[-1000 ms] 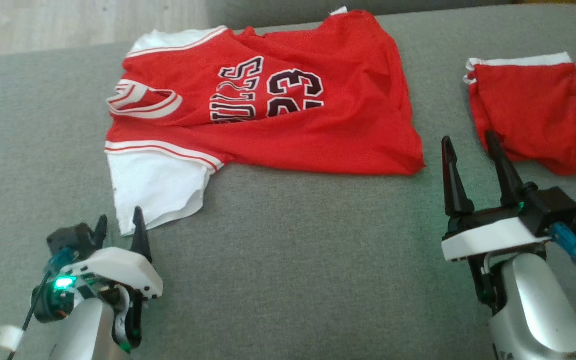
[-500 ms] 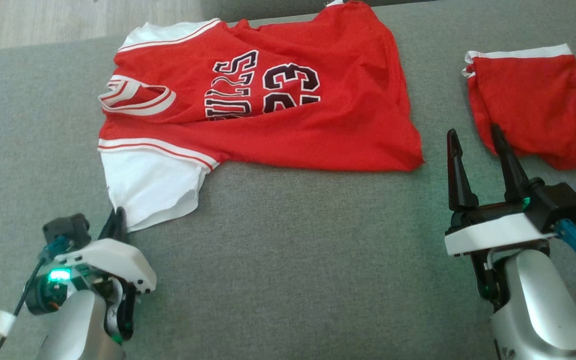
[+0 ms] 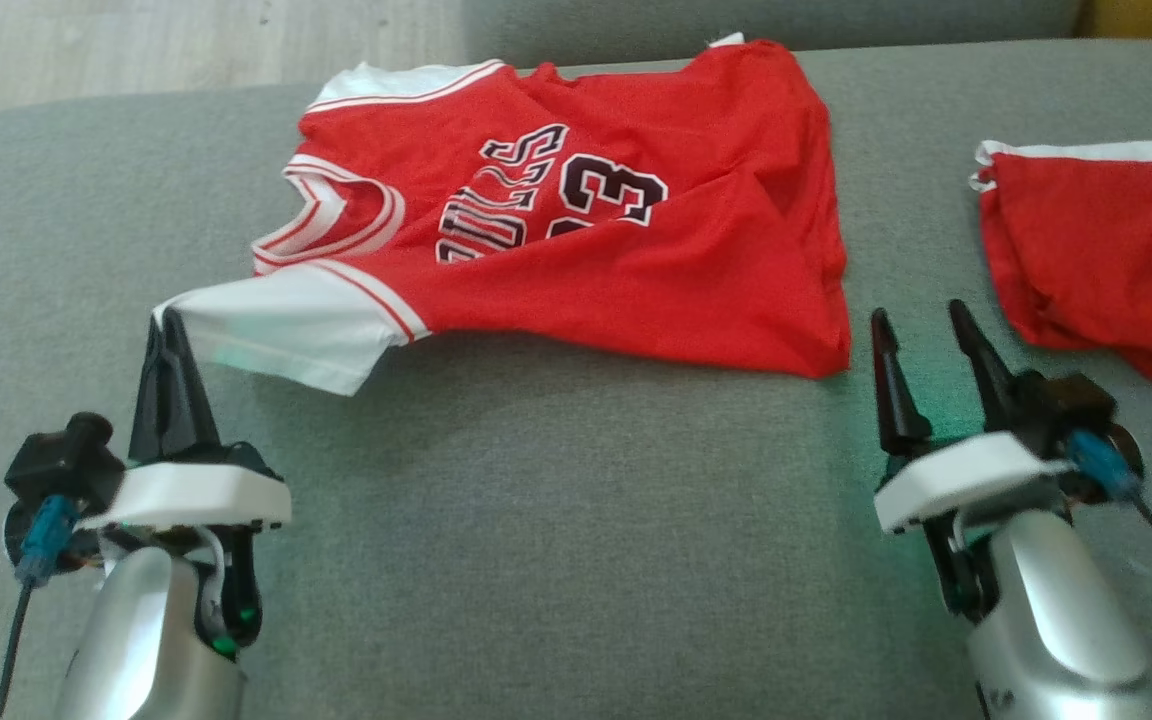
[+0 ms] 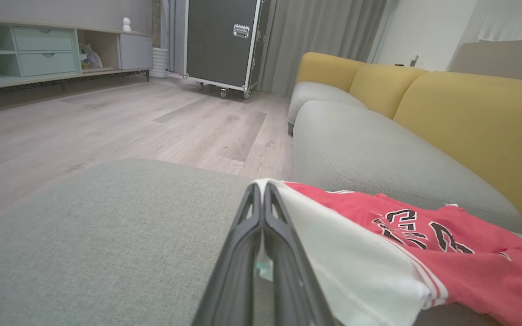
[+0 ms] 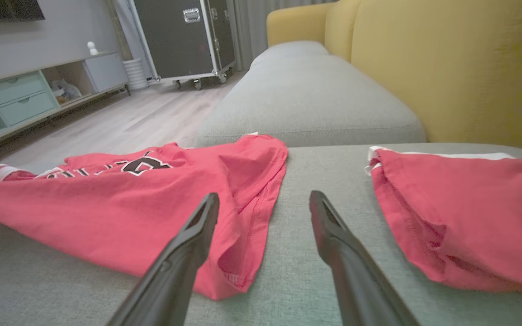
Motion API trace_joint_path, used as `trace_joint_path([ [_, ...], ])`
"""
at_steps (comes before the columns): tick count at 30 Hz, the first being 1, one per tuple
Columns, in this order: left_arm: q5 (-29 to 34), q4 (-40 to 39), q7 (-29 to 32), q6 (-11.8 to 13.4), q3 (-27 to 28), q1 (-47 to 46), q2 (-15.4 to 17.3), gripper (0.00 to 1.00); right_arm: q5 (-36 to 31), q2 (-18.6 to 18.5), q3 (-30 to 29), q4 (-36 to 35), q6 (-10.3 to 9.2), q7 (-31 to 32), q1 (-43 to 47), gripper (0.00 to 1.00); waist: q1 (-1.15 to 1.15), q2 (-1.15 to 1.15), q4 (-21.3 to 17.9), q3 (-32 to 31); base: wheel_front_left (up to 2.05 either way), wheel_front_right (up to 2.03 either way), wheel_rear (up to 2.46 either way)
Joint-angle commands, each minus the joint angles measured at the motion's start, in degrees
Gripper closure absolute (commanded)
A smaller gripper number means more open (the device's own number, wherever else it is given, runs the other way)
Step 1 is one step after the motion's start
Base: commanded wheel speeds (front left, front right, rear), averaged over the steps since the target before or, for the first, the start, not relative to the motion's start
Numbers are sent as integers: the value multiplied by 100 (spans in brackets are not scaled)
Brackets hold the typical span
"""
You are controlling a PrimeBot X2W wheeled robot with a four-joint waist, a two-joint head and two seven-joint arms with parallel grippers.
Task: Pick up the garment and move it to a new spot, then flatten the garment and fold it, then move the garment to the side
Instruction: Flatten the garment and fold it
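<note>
**Jersey (image 3: 616,270) sleeve clamped in the left fingers (image 3: 171,400)**

The left fingers are pressed together on the corner of the white sleeve (image 3: 276,325), with the cloth caught at their very tips. The left wrist view shows the two dark fingers (image 4: 243,253) meeting with no gap, the white edge folded over their ends. From that pinch the sleeve is drawn out taut toward the left edge of the grey sofa cushion (image 3: 556,520), with a shadow beneath it. The red body of the jersey lies face up across the far middle of the cushion, its dark lettering and number creased.

The right fingers (image 3: 891,390) stand apart and hold nothing. They point at the bare strip of cushion just beside the jersey's near right corner. Beyond them, by the cushion's right edge, lies a pair of red shorts (image 3: 1096,250) with a white band, clear of the jersey. A yellow backrest (image 5: 447,68) rises behind.
</note>
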Motion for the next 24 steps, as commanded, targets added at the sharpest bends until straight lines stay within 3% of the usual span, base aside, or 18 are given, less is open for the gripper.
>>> trace_joint_path([
  [1,61,-245,-88,-46,156,-41,101,100,-17,6,137,-1,-5,127,-361,0,0,0,63,-24,0,0,0],
  [10,144,-414,-94,-160,-129,48,46,100,176,6,583,1034,-5,692,-859,0,0,0,212,-27,0,0,0],
  [20,146,-493,-118,-209,-242,48,45,100,-111,6,205,1841,-5,809,-1081,0,0,0,237,8,0,0,0],
  [24,135,-485,-133,-223,-269,40,44,100,155,6,265,2204,-5,755,-1229,0,0,0,265,10,0,0,0],
])
